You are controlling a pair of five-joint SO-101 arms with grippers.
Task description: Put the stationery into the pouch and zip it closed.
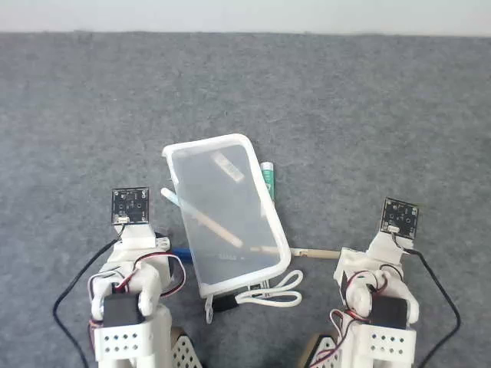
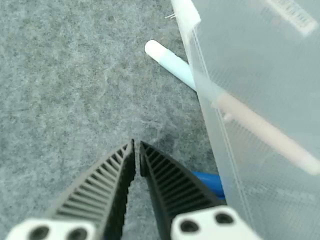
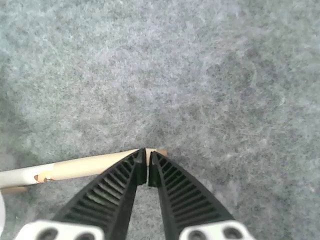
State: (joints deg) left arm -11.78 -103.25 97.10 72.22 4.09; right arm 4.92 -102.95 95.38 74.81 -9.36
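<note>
Translucent plastic edged in white, the pouch (image 1: 228,218) lies flat on the grey felt table (image 1: 368,115), its long axis running far-left to near-right. A wooden pencil (image 1: 314,253) pokes out sideways; a pale blue pen (image 2: 170,62) and a green-capped tube (image 1: 267,178) flank it. The left gripper (image 2: 137,145) and the right gripper (image 3: 148,152) are clenched, empty.

surface: grey felt-like mat (image 1: 368,115) | far edge: pale strip (image 1: 245,15), possibly a wall

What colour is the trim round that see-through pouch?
White, running all round the clear pouch; the high view shows it best.
</note>
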